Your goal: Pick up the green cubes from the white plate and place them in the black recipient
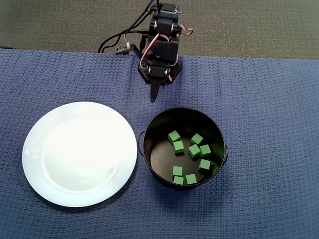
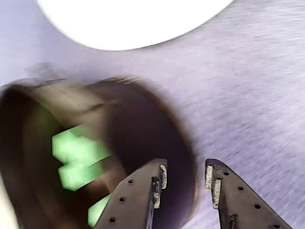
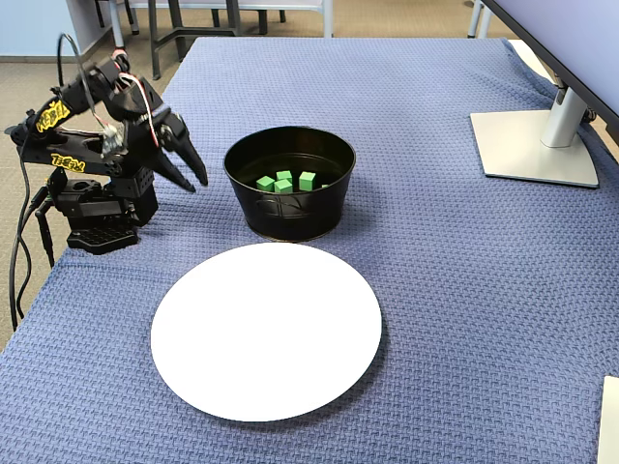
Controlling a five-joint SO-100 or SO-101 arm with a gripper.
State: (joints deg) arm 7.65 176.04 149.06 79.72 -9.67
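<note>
Green cubes in black recipient; white plate bare.

Overhead view: nine cubes lie scattered on the pot floor, none on the plate; plate sits just left of the pot, on the blue woven cloth; arm folded back beyond the pot rim; gripper hangs above the cloth near the pot's wall; wrist view: fingers slightly spread, a narrow gap between the pads, nothing held; monitor stand well apart at right in the fixed view.
</note>
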